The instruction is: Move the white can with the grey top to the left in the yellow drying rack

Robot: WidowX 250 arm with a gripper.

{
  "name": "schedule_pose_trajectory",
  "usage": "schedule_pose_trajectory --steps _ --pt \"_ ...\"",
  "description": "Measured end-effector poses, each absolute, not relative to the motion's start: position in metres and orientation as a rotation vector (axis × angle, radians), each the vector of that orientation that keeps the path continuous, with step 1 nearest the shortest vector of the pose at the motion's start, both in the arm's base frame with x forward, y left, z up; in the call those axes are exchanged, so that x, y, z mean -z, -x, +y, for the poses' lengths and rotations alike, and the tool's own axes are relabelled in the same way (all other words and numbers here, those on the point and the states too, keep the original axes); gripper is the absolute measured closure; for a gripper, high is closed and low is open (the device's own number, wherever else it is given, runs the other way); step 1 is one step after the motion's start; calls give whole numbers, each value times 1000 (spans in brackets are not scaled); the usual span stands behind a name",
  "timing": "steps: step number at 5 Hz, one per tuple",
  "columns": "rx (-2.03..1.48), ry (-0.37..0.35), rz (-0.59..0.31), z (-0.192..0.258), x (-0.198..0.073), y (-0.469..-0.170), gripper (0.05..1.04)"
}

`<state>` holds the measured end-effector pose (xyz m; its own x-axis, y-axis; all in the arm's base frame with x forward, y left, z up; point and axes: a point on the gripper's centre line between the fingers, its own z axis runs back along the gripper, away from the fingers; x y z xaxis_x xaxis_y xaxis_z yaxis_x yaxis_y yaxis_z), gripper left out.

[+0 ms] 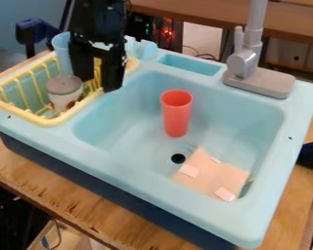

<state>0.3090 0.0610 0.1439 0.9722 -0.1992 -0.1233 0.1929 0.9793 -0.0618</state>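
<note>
A grey faucet (260,82) rises from the blue sink (139,179), which sits on a wooden table (74,200).

1. We see a pale blue sink (301,117) and a coral-red cup (176,117).
2. We find a yellow rack (55,120) and a white cup (59,99) with a grey lid (63,84).
3. We note a black gripper (98,84), a grey faucet (260,83) and a brown, wood-grained tabletop (76,201).

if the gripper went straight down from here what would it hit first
Probably the basin-side rim of the yellow rack, below the gripper, though depth is hard to judge.
</note>
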Motion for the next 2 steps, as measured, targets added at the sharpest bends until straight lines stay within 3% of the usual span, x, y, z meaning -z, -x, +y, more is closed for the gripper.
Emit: schedule_pose_trajectory --steps 2 --pt "178 39 157 59 -149 -288 83"
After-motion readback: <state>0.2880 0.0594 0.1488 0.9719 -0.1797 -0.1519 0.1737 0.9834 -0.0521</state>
